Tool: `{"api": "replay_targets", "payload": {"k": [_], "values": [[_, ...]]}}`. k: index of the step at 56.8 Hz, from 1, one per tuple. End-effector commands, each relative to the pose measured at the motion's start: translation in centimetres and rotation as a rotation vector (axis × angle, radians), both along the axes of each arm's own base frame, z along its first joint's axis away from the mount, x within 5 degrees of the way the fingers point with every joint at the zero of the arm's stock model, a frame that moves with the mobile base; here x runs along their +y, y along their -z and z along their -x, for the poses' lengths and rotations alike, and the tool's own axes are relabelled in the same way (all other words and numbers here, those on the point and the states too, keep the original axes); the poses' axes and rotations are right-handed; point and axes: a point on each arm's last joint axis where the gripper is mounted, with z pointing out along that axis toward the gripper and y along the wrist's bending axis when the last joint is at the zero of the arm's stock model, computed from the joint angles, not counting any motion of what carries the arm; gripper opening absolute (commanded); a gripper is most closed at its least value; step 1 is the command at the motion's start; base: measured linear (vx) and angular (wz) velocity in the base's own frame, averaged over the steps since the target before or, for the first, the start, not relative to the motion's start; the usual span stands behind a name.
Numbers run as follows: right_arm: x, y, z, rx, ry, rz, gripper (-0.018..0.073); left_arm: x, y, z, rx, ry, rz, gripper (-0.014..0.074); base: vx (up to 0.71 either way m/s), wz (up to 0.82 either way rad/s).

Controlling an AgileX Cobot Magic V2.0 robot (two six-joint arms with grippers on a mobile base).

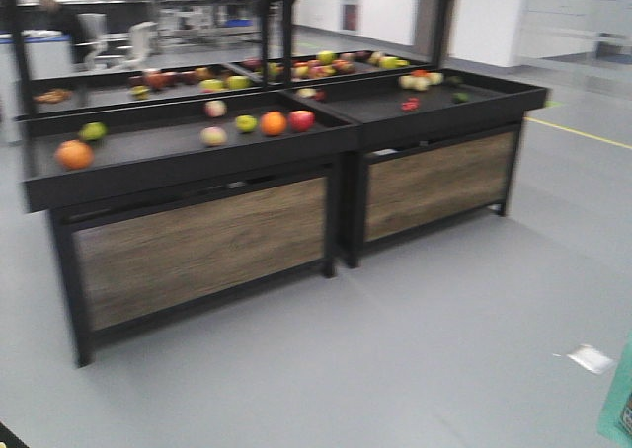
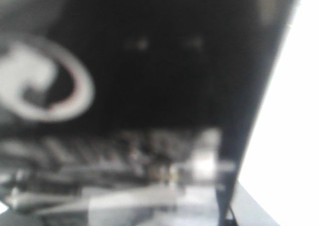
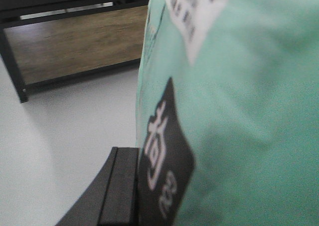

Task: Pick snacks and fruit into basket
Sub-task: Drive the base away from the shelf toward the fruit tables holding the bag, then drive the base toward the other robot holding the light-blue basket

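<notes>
My right gripper [image 3: 164, 206] is shut on a teal snack pouch [image 3: 239, 111] that fills the right wrist view. One dark finger [image 3: 119, 186] presses its left face; the other is hidden behind it. The pouch's edge shows at the bottom right of the front view [image 1: 620, 409]. Fruit lies on the black stands ahead: an orange [image 1: 74, 154], a green apple [image 1: 93, 130], another orange [image 1: 274, 122], a red apple [image 1: 301, 119], and more on the right stand [image 1: 421, 80]. The basket is not in view. The left wrist view is too blurred and dark to read the left gripper.
Two black fruit stands with wood-panelled fronts [image 1: 197, 246] [image 1: 439, 182] stand side by side on a grey floor. Rear shelves hold more fruit [image 1: 316, 65]. A white scrap [image 1: 591, 358] lies on the floor at the right, and a yellow floor line [image 1: 578, 132] runs beyond.
</notes>
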Motion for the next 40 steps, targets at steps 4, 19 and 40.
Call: {"api": "replay_targets", "payload": {"k": [4, 19, 40], "values": [[0.03, -1.81, -0.21, -0.122, -0.002, -0.001, 0.0, -0.07, -2.03, -0.1, -0.133, 0.007, 0.023, -0.0004, 0.39, -0.77], [0.03, -1.81, -0.21, -0.122, -0.002, -0.001, 0.0, -0.07, -2.02, -0.1, -0.132, 0.007, 0.023, -0.0004, 0.38, -0.81], [0.03, -1.81, -0.21, -0.122, -0.002, -0.001, 0.0, -0.07, -2.03, -0.1, -0.133, 0.007, 0.023, -0.0004, 0.38, -0.75]]}}
